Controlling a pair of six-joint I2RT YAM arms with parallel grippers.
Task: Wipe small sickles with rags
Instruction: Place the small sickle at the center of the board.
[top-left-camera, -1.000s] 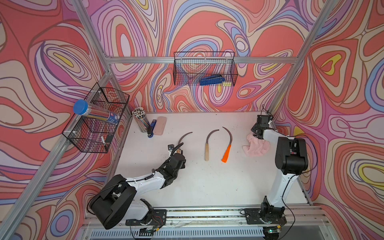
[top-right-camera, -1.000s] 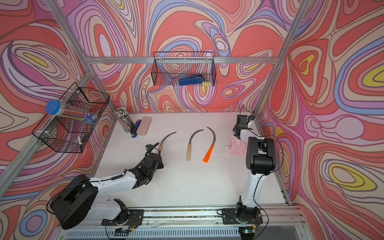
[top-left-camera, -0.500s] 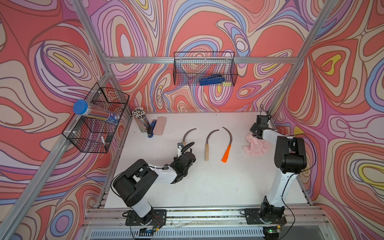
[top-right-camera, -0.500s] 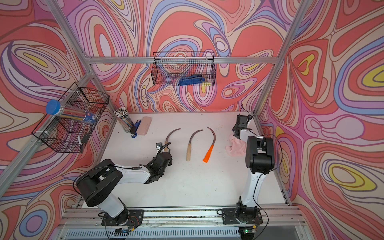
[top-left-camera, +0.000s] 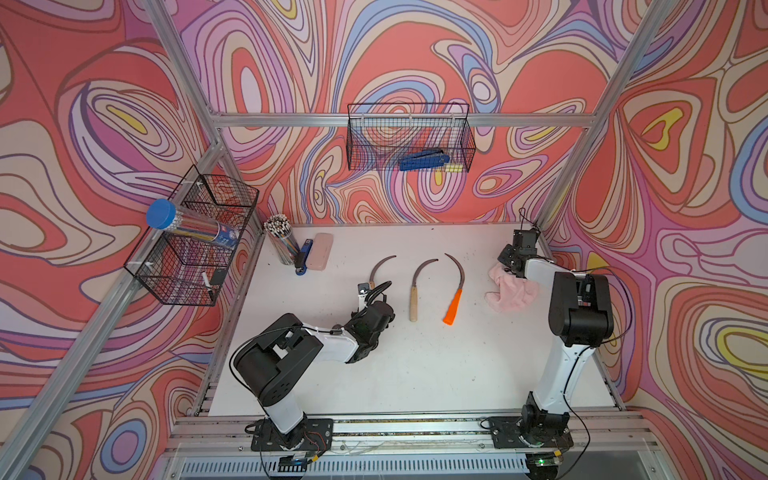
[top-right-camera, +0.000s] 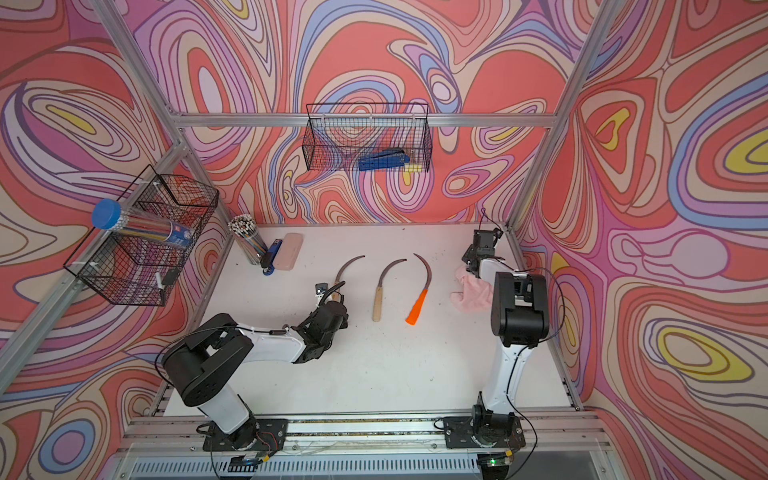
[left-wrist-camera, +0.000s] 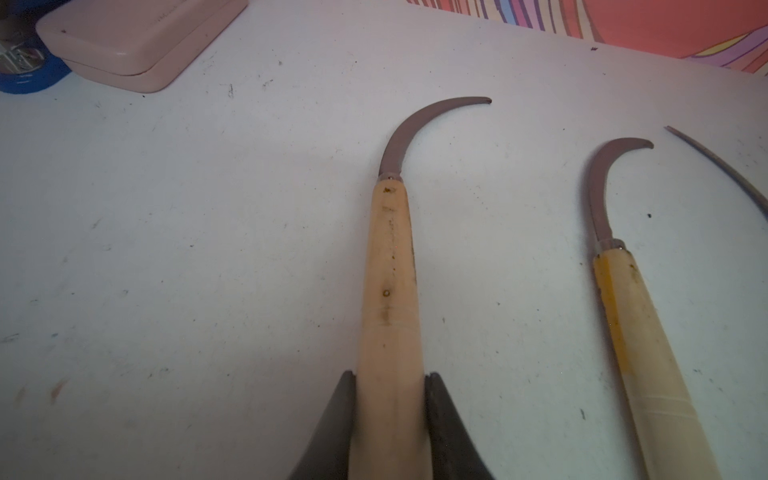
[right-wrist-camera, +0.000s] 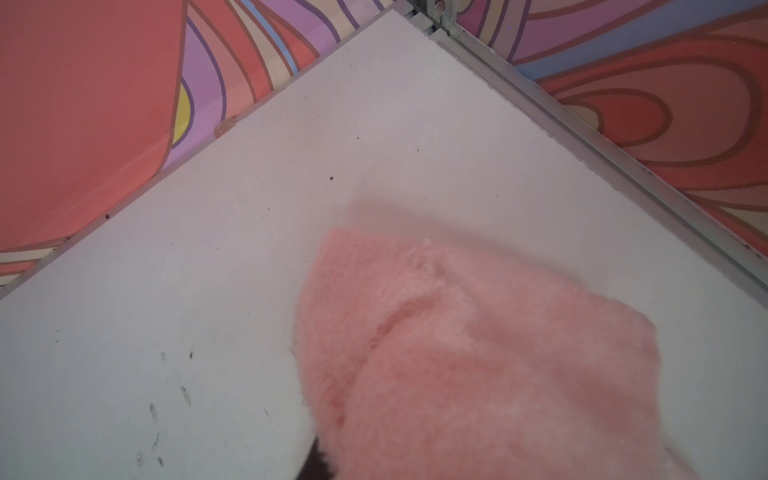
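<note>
Small sickle with dark curved blade and pale wooden handle (left-wrist-camera: 388, 270) sits clamped at its handle in the left gripper (left-wrist-camera: 390, 378), which has swung it across the white table (top-left-camera: 415, 374) nearer the second wooden-handled sickle (top-left-camera: 415, 291) and the orange-handled sickle (top-left-camera: 453, 305). Right gripper (top-left-camera: 509, 268), jaws mostly hidden, seems pinched on the fluffy pink rag (top-left-camera: 513, 293), unmoved at the table's right edge. Blade and cloth are well apart, so wiping has not begun.

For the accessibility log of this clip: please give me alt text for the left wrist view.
The left pincer is shut on the pale wooden handle of a sickle with a dark curved metal blade, over a scuffed white table. A second wooden-handled sickle lies apart beside it; a rigid pink oblong case sits beyond.
</note>
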